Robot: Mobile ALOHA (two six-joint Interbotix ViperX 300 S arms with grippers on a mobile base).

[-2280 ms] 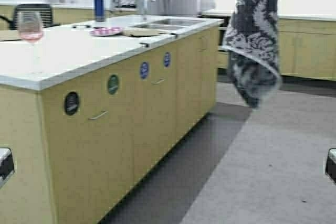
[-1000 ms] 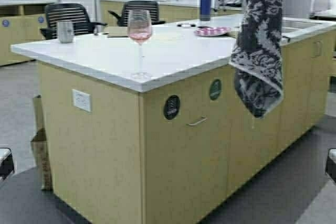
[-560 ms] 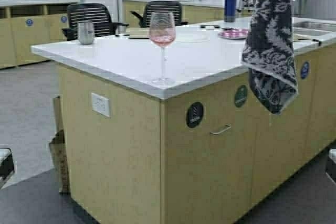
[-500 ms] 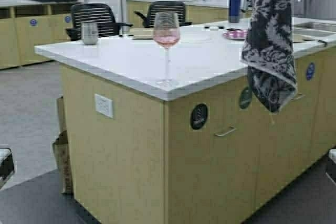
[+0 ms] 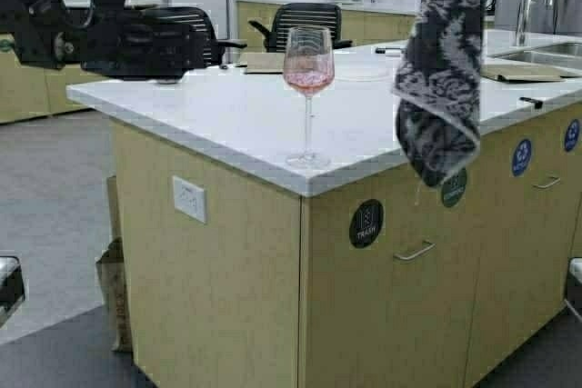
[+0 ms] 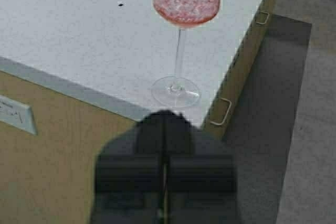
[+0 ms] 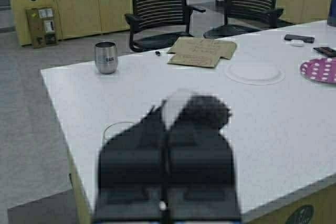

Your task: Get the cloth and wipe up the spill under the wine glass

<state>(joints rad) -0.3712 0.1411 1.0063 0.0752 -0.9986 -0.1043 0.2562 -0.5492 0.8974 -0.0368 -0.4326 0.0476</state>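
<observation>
While our right gripper (image 7: pixel 167 129), fingers seemingly clamped, dangles the cloth (image 5: pixel 443 70) beside the wine glass (image 5: pixel 308 74) on the counter (image 5: pixel 209 115), our left gripper (image 6: pixel 165 145) hovers closed, empty.

Left arm raised in front of the counter's near end, left pincer (image 6: pixel 164 129) closed and empty, right pincer (image 7: pixel 167 124) raised, clamped shut on the cloth (image 5: pixel 443 61)

Glass (image 6: pixel 181 30) upright on white counter (image 6: pixel 79 40), foot near the corner edge, pink liquid in bowl. Left gripper (image 6: pixel 164 129) raised, well clear of the glass, fingers pressed together. Cabinet handle (image 6: pixel 224 113) beside.
</observation>
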